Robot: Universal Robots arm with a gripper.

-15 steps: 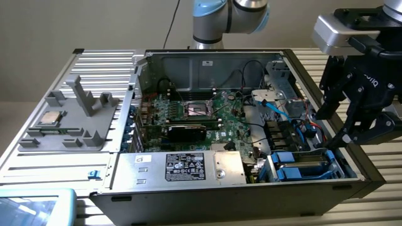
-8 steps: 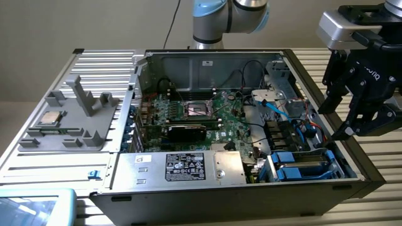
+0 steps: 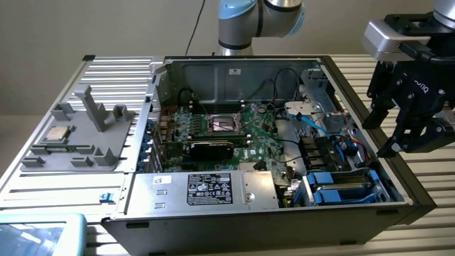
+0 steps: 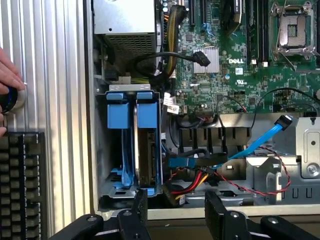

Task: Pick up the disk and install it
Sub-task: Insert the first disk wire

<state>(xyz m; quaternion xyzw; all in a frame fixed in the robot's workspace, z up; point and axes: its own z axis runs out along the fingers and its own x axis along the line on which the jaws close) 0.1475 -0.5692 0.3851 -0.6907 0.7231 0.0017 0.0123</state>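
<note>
The disk (image 4: 148, 150) stands on edge in the drive bay of the open computer case (image 3: 419, 197), its blue carrier bracket (image 4: 148, 109) facing out. A second blue bracket (image 4: 121, 111) sits beside it. In the exterior view the bay with the blue brackets (image 3: 342, 188) is at the case's front right corner. My gripper (image 3: 401, 136) hangs above the case's right wall, open, with nothing between its black fingers. In the wrist view the gripper (image 4: 177, 202) is a short way off the bay, apart from the disk.
A silver box with a black label (image 3: 206, 189) lies next to the bay. The green motherboard (image 3: 227, 128) fills the case floor. A grey tray (image 3: 71, 154) holds a square CPU chip (image 3: 57, 134). Beside the case are a keyboard (image 4: 20, 185) and a person's hand (image 4: 10, 80). A blue cable (image 4: 262, 140) crosses the case.
</note>
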